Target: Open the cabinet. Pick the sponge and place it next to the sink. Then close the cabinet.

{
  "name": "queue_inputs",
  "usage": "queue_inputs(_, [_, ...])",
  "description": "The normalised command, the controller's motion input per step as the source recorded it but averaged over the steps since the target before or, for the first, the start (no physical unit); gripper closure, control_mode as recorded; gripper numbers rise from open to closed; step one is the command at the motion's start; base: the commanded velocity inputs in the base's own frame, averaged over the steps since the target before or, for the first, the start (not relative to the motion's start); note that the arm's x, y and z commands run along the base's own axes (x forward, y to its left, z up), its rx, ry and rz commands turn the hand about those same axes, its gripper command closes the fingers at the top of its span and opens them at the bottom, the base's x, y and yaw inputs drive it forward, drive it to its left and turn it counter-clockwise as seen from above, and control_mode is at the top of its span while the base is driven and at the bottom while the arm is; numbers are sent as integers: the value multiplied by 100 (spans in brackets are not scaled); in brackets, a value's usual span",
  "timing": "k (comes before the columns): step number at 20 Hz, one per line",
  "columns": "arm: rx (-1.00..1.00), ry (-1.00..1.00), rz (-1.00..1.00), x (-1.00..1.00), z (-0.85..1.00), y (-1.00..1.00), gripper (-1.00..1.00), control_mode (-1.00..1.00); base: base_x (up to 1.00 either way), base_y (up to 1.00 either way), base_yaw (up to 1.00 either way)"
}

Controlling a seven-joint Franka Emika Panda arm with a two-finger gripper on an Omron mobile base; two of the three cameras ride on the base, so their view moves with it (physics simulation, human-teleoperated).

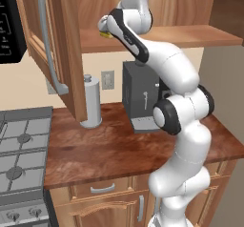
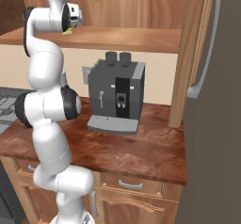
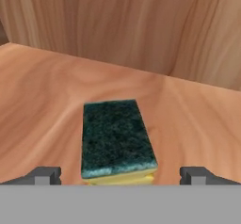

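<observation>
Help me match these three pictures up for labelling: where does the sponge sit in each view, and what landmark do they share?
Left base view: the sponge peeks out as a yellow edge at upper centre-left, beside the arm's hand on the cabinet shelf.
Right base view: a yellow sliver at upper left, just under the hand.
Hand view: lower centre, green face up, between the open gripper fingertips.
Shared landmark: the wooden shelf it lies on.

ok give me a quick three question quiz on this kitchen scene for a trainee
1. True or false: the cabinet doors are open.
2. Where does the sponge lie?
A. on the counter
B. on the cabinet shelf
C. on the stove
3. Fill in: the gripper jaws stand ____ on either side of the sponge.

Key: 1 true; 2 B; 3 open, not yet closed on it.
</observation>
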Motion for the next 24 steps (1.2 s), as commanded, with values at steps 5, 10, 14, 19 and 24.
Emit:
queue_inputs(5, [0,0,2,8,-4,0,-100,-100,0,0,0])
queue_inputs(10, [0,0,1,11,-5,1,-100,-100,0,0,0])
queue_inputs(14, [0,0,0,11,-11,0,-100,-100,0,0,0])
queue_inputs(19, [-1,0,0,11,-8,3,-100,-100,0,0,0])
queue_inputs(24, [-2,0,0,16,-1,10,-100,-100,0,0,0])
